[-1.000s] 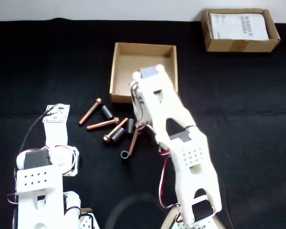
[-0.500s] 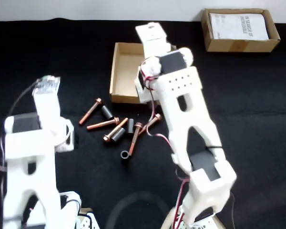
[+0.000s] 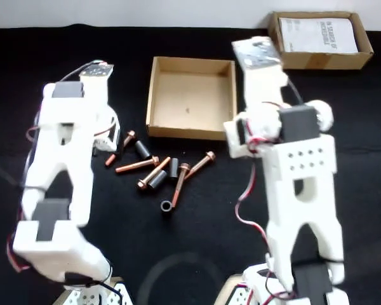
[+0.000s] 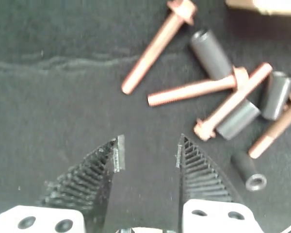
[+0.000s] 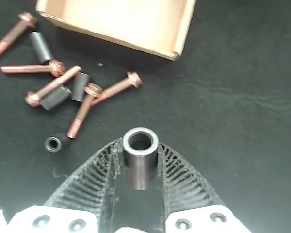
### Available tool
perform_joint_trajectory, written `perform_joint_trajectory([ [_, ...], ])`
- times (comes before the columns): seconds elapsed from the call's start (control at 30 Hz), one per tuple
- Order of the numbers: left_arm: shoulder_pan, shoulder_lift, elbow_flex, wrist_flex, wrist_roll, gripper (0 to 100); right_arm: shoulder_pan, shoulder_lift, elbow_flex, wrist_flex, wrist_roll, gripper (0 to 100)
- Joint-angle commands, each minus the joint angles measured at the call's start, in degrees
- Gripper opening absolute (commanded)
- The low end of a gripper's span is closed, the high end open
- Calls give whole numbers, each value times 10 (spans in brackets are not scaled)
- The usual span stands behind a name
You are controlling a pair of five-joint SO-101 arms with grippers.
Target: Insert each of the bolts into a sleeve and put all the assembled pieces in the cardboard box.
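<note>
A: What is different from a second ago?

B: Both arms. The right arm [image 3: 298, 165] was bent over the bolts [image 3: 136, 166] in front of the box [image 3: 189, 132]. It has lifted off and swung toward the right edge of the tabletop [image 3: 355, 203]. The left arm [image 3: 63, 146] was tucked back by the near edge and has risen and stretched out toward the pile.

A: Did the right hand come away with anything?

B: Yes. The right hand [image 5: 140, 144] is clenched on a sleeve [image 5: 139, 167], whose open bore shows at the fingertips. It is above bare tabletop, off the box's near right corner.

A: And the left hand?

B: The left hand [image 4: 149, 145] is released, fingers apart with nothing between them. It hovers over the tabletop just beside the pile, on the side toward the left edge.

A: Where is everything else?

B: Five bolts and the loose sleeves [image 3: 141, 149] lie bunched mid-tabletop, just before the box's near wall. One sleeve lies against a bolt, and I cannot tell whether the bolt passes through it. No assembled piece is in the box.

A: What does that mean for the job?

B: I judge the first pairing is under way. A sleeve is up, and the free hand is placed to fetch a bolt. It should grip near the head, leaving the shank free for the bore. Nearly all the work remains.
</note>
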Motion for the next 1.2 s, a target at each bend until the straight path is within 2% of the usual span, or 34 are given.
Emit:
perform_joint_trajectory([
  [0.0, 15, 81, -82, 2, 1, 187, 38, -63, 35, 3, 19, 8],
  [0.43, 23, 346, -344, 2, -3, 186, 87, -106, 106, -8, 30, 8],
  [0.53, 23, 386, -392, 2, -46, 185, 100, -102, 104, -9, 31, 8],
  [0.63, 23, 422, -433, 2, -52, 185, 112, -101, 107, -9, 49, 8],
  [0.77, 21, 451, -461, 3, -53, 175, 133, -101, 106, -21, 53, 8],
  [0.87, 21, 459, -469, 3, -55, 92, 146, -101, 105, -22, 54, 8],
  [0.97, 25, 462, -470, 3, -91, 3, 147, -101, 105, -22, 54, 8],
  [1.17, 27, 462, -469, 15, -100, 8, 147, -100, 106, -26, 54, 8],
])
